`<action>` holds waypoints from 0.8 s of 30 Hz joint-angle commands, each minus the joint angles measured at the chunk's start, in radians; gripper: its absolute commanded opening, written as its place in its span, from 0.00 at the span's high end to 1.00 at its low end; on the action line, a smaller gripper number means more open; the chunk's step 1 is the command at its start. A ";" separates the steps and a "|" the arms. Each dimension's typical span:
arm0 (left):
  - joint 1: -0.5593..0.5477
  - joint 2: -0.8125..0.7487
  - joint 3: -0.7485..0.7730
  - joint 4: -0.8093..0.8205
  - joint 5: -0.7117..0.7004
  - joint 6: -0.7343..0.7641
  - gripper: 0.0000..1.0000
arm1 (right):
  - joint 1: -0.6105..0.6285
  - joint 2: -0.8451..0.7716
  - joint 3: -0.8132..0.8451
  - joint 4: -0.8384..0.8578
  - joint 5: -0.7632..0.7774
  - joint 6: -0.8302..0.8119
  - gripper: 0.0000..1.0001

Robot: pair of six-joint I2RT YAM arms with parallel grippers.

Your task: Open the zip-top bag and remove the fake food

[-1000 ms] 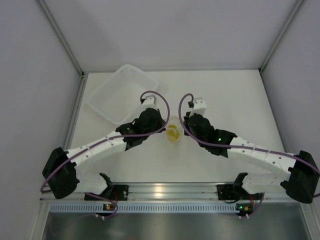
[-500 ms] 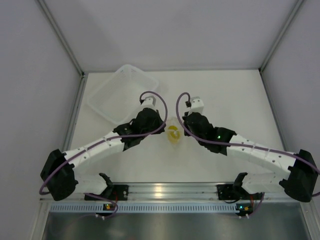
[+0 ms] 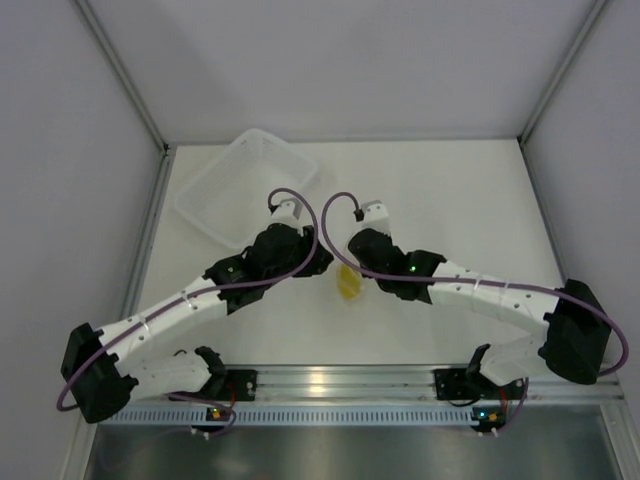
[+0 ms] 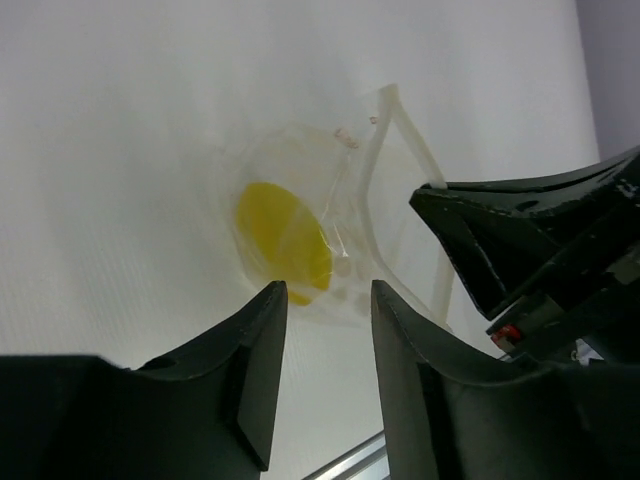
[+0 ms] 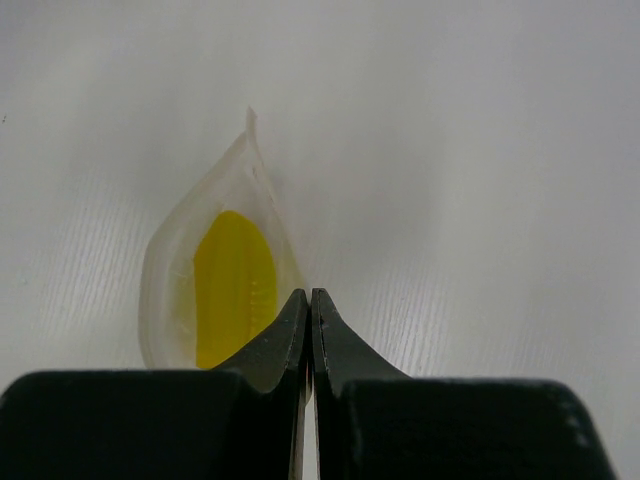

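The zip-top bag is a small clear pouch between the two wrists, with the yellow fake food inside it. In the right wrist view my right gripper is shut, and the bag with the food sits just left of its tips. In the left wrist view the right fingers pinch the bag's zip edge. My left gripper is open and empty, its tips just short of the bag and the food.
A translucent white basket tray stands at the back left, behind the left wrist. The grey side walls rise along the left and right table edges. A metal rail runs along the near edge.
Both wrists have swung left and closer together over the bag. The bag with the food has shifted slightly toward the near edge.
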 commanded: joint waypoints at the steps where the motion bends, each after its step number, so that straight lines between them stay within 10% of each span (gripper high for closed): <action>1: -0.020 -0.046 0.012 0.007 0.040 -0.037 0.53 | 0.027 -0.009 0.057 0.015 0.030 0.020 1.00; 4: -0.039 -0.052 0.030 0.031 0.060 -0.075 0.51 | 0.046 -0.022 0.049 0.041 0.030 0.038 1.00; 7: -0.040 -0.053 0.030 0.086 0.100 -0.148 0.18 | 0.063 -0.014 0.069 0.033 0.036 0.066 1.00; 10: -0.040 -0.024 0.050 0.113 0.135 -0.213 0.16 | 0.070 0.010 0.110 -0.005 0.059 0.124 1.00; 12: -0.040 -0.012 0.055 0.126 0.135 -0.256 0.22 | 0.079 0.029 0.136 -0.037 0.071 0.155 1.00; 16: -0.040 0.003 0.003 0.261 0.157 -0.360 0.70 | 0.092 0.017 0.132 -0.016 0.070 0.167 1.00; 24: -0.042 0.025 -0.029 0.364 0.082 -0.463 0.92 | 0.104 -0.029 0.083 0.030 0.085 0.199 1.00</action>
